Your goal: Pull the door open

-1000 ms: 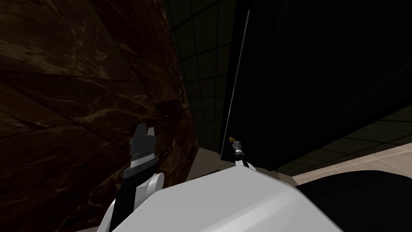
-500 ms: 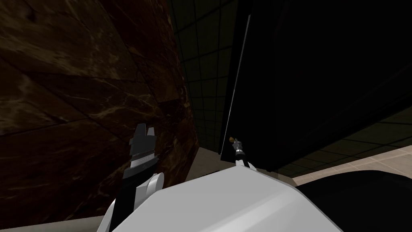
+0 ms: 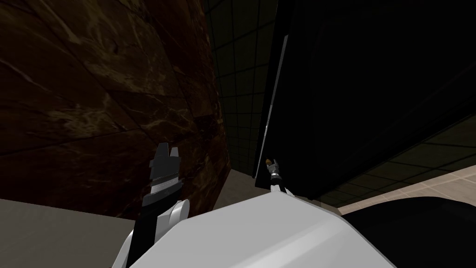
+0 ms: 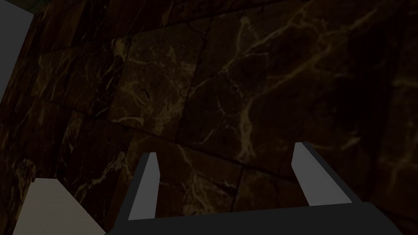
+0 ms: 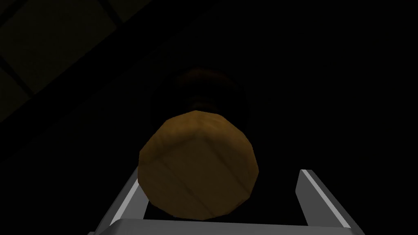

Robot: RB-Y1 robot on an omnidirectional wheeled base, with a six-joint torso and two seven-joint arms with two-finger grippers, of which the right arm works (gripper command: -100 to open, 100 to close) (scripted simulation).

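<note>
Right gripper (image 3: 274, 164) was up at the dark door (image 3: 353, 102), low on its face and just right of the door's pale near edge (image 3: 277, 79). In the right wrist view the brown knob (image 5: 198, 163) sat between the two blades, which stood spread and were not clamped. One blade was tucked against or behind the knob's side, and the other finger (image 5: 316, 196) stood apart from it with a plain gap. So the knob lay dead ahead of the right hand and off-centre in the grasp. Its short stem ran straight from the door face toward the palm, along the gripper's own line. I judged the next step was to close on the knob and then draw back toward me. With the knob near the left edge, the hinges were probably on the far right, so the pull would arc. Left gripper (image 3: 168, 149) was well left of the door, blades spread and empty, facing the brown marbled wall (image 3: 93, 93). It was the nearer hand and not in play.
</note>
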